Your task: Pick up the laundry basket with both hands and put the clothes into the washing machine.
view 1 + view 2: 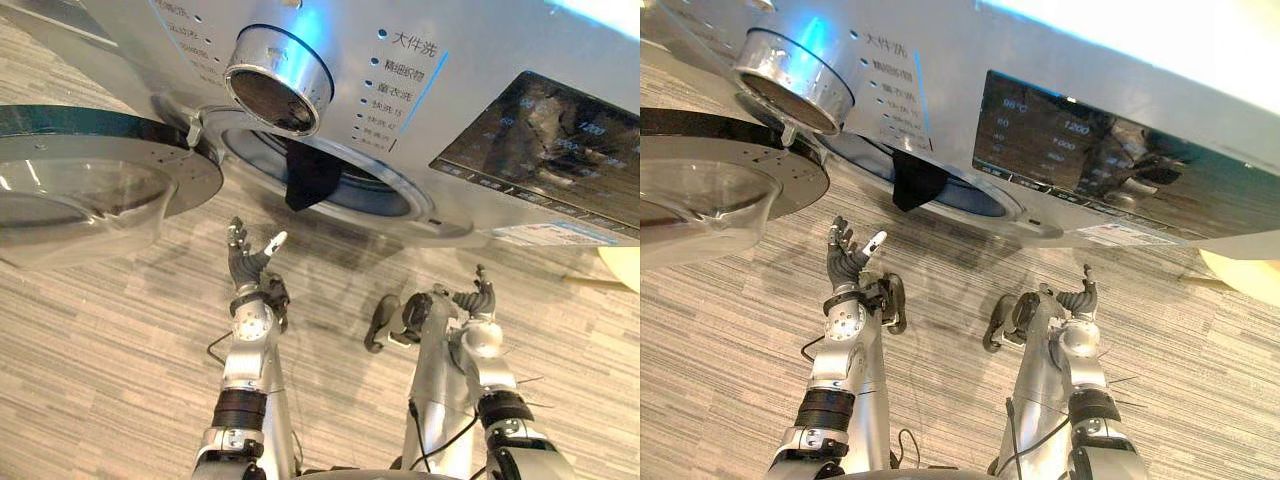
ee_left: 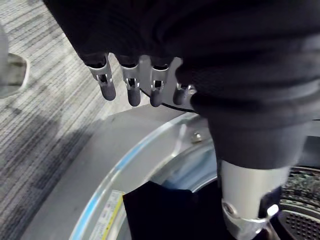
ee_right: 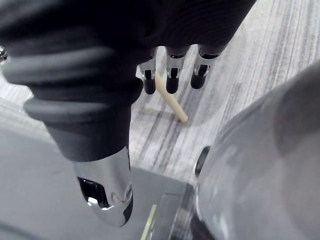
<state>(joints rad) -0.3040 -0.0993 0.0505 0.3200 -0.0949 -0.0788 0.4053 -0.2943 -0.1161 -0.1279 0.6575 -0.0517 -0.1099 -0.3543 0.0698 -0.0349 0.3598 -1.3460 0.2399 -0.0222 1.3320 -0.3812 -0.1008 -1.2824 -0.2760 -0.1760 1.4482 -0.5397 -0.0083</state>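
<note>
Site observation, standing by the machine.

1. The washer is standing with its door swung wide open to the robot's left. The dial and the dark display are facing up toward the robot's head.

2. A dark cloth is hanging out over the rim of the drum opening, part inside and part draping down the front.

3. The left robot hand is hovering in front of the washer, near the cloth but clear of it. Its fingers are reaching out nearly straight, thumb spread to one side, and it is holding nothing.

4. The right robot hand is hovering further to the robot's right, under the display and well apart from the cloth. Its fingers are hanging loose and relaxed, and it too is holding nothing.

5. The striped grey floor is showing beneath both arms. A pale object is lying on it at the far right; what it is, I cannot tell.
</note>
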